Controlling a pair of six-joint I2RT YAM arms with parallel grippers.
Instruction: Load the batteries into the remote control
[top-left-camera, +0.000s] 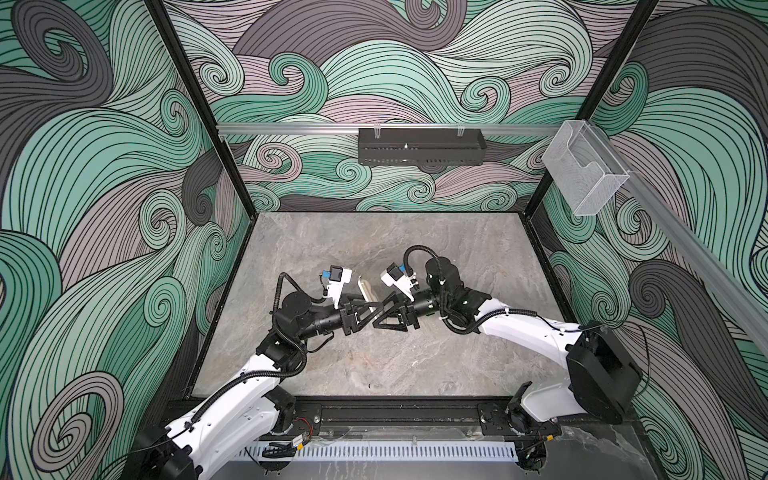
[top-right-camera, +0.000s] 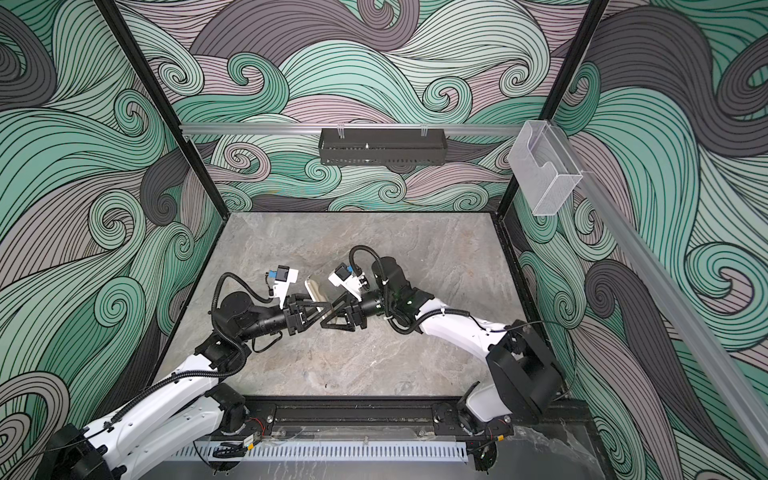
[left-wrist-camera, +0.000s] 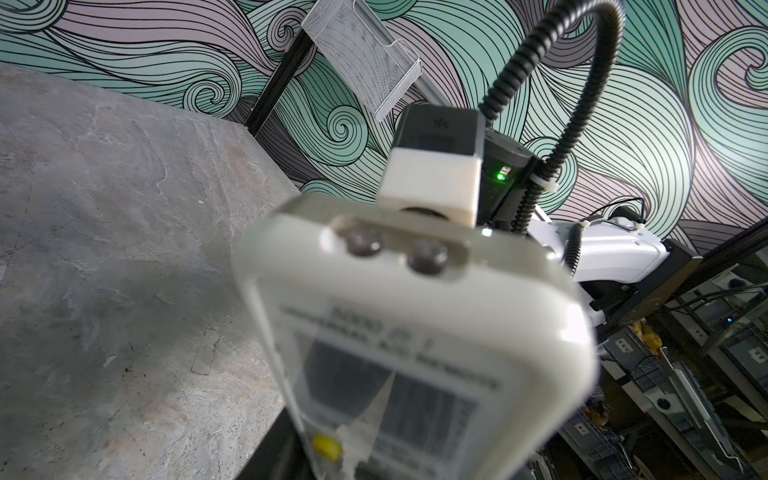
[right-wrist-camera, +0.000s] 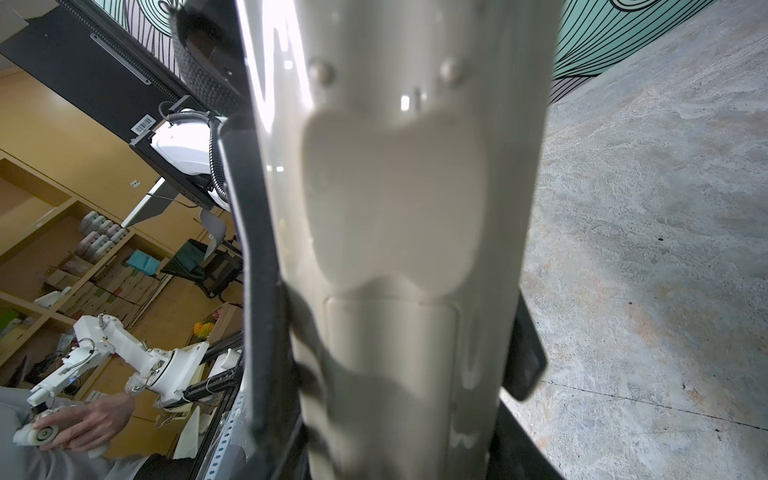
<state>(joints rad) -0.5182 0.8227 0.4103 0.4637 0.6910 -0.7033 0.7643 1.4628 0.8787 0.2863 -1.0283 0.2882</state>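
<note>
Nearest us, both arms reach in from the near rail over the grey stone table and meet at its middle, tip to tip. The left gripper comes in from the left and the right gripper from the right, in both top views.

And between them is the remote control, up off the table, its pale body sticking out past the fingers toward the far side. Upright or tilted, I cannot tell from above.

The right wrist view is full of its plain back, with a rounded rectangular panel outlined on it. Black fingers sit on either side of the body, so the right gripper is clamped on the remote control.

The left wrist view looks straight at the other face: blurred screen, a yellow button, two small round emitters on the end. The left fingers are pressed on it too.

Beyond, bare table. On the far wall hangs a black tray, and on the right wall a wire mesh box.
</note>
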